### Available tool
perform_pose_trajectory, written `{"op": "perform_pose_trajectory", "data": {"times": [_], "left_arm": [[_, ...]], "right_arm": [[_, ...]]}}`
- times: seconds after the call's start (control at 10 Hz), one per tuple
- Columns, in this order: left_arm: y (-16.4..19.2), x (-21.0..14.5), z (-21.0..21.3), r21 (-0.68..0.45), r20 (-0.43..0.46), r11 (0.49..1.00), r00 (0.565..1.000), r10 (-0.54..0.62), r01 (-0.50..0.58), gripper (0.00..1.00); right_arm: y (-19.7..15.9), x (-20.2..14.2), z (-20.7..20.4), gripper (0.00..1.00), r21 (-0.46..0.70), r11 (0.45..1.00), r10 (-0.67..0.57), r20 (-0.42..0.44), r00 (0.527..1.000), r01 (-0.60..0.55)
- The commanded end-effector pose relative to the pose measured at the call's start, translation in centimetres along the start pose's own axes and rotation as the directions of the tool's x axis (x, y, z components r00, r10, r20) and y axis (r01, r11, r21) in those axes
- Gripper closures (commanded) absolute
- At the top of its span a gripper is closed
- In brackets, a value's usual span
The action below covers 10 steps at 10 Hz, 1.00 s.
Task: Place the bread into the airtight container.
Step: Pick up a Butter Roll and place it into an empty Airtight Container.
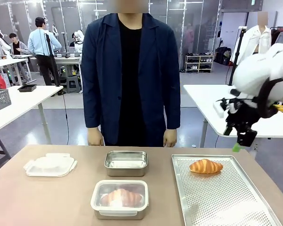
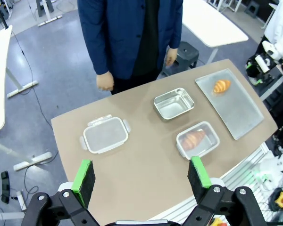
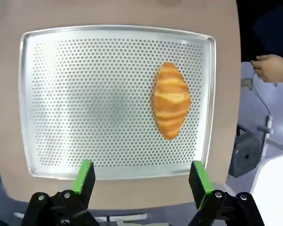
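Note:
The bread, a golden croissant (image 1: pixel 205 166), lies at the far end of a perforated metal tray (image 1: pixel 226 197) on the table's right. An open, empty metal container (image 1: pixel 126 162) stands mid-table, and its clear lid (image 1: pixel 49 165) lies apart at the left. My right gripper (image 1: pixel 240 143) hangs open above the tray's far right corner. From that wrist I look straight down on the croissant (image 3: pixel 170 100), with the right gripper (image 3: pixel 141 178) open and holding nothing. My left gripper (image 2: pixel 140 174) is open high above the table, far from the croissant (image 2: pixel 221 85) and the empty container (image 2: pixel 174 102).
A second container (image 1: pixel 119 198) with a clear lid on it holds another croissant near the table's front edge. A person stands at the far side with both hands down, one hand (image 3: pixel 269 68) close to the tray's corner. The tray (image 3: pixel 85 94) is otherwise bare.

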<state>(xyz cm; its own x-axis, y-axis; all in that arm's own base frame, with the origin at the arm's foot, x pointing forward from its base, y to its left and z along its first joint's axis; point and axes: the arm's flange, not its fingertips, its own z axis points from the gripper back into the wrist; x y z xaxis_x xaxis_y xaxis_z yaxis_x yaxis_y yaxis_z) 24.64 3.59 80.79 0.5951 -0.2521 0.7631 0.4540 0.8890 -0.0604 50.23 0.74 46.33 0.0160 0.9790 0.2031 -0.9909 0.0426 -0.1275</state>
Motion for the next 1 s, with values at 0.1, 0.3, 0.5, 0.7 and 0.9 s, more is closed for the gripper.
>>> {"op": "perform_pose_trajectory", "data": {"times": [0.1,0.3,0.5,0.7,0.9], "left_arm": [[0.0,0.1,0.2,-0.003,-0.011,1.000,1.000,-0.014,0.014,0.00],[0.0,0.1,0.2,-0.003,-0.011,1.000,1.000,-0.014,0.014,0.00],[0.0,0.1,0.2,-0.003,-0.011,1.000,1.000,-0.014,0.014,0.00],[0.0,0.1,0.2,-0.003,-0.011,1.000,1.000,-0.014,0.014,0.00],[0.0,0.1,0.2,-0.003,-0.011,1.000,1.000,-0.014,0.014,0.00]], "right_arm": [[-1.8,1.2,-3.5,0.00,-0.042,0.996,-0.075,-0.030,0.997,0.074],[-2.3,1.5,-6.2,0.00,-0.038,0.995,-0.092,-0.044,0.995,0.090],[-2.0,0.9,-5.3,0.00,-0.029,0.998,-0.059,-0.019,0.998,0.058],[-2.0,0.9,-5.3,0.00,-0.029,0.998,-0.059,-0.019,0.998,0.058],[-2.0,0.9,-5.3,0.00,-0.029,0.998,-0.059,-0.019,0.998,0.058]]}}
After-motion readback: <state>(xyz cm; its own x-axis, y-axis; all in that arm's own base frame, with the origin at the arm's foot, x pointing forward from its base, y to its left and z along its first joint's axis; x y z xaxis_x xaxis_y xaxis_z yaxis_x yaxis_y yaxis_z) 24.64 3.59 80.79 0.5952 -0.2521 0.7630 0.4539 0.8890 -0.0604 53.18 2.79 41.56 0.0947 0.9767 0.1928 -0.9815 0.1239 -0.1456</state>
